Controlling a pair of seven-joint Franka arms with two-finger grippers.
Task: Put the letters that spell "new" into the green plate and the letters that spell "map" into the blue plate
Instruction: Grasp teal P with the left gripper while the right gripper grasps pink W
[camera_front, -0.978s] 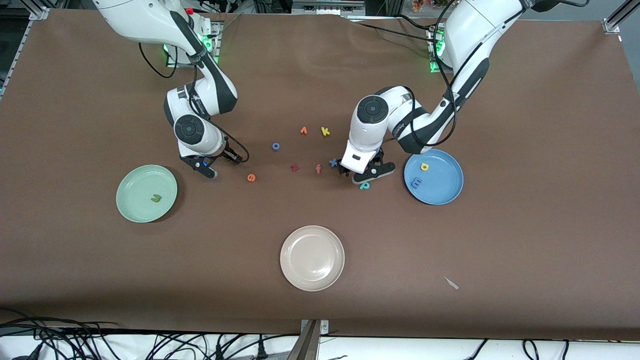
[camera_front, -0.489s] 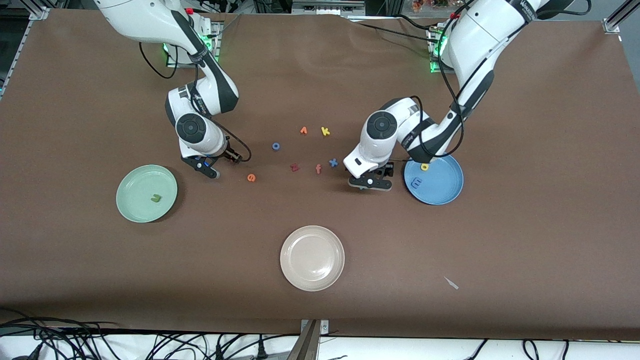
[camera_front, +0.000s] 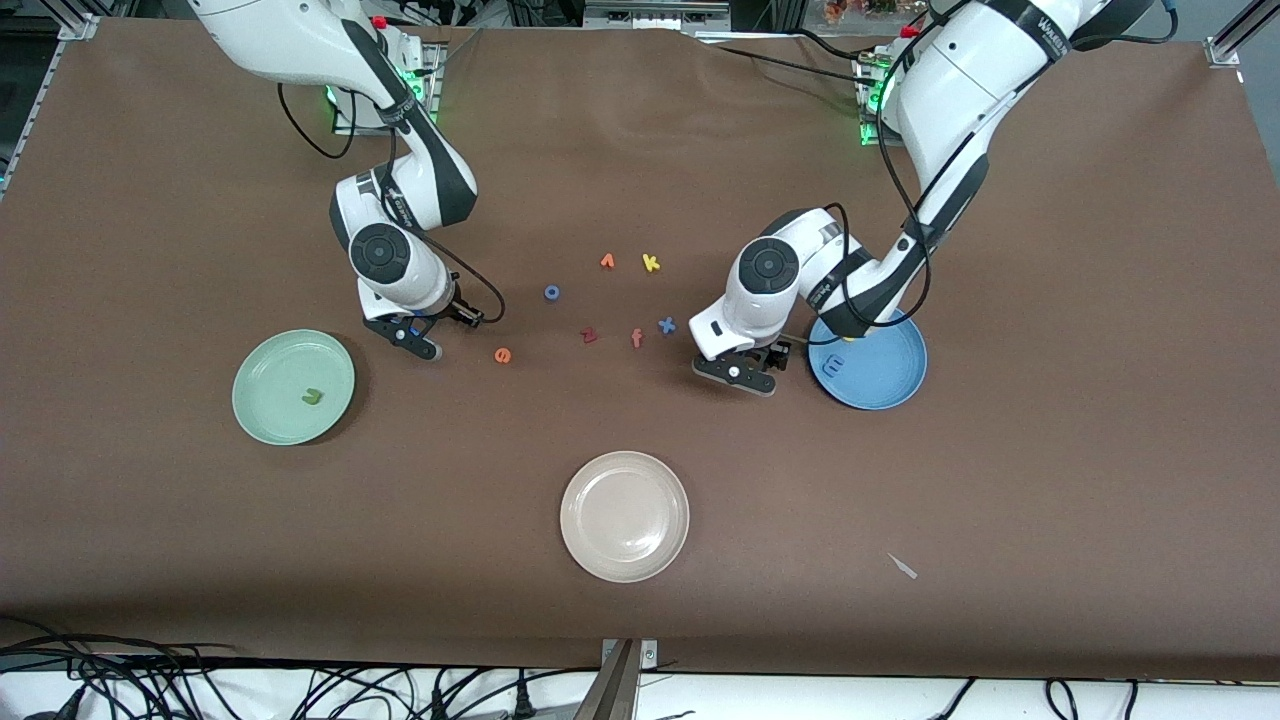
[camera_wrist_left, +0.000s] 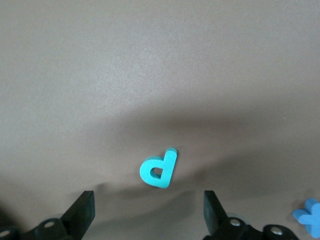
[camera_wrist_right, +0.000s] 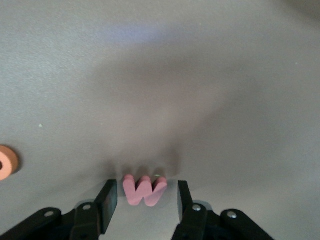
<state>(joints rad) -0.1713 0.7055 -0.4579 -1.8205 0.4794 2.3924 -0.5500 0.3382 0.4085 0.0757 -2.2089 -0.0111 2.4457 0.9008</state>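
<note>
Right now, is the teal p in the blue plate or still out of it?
Out. The p lies flat on the brown table, between the left gripper's open fingers; no blue plate lies under it.

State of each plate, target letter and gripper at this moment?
green plate: holds green n
blue plate: holds blue m
teal p: on table, ungrasped
salmon w: on table, between right gripper fingers
orange e: on table
left gripper: open over p

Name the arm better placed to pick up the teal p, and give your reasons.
The left arm. Its left gripper hangs right over the teal p, jaws open on either side of it, beside the blue plate. The right gripper is busy around the salmon w.
</note>
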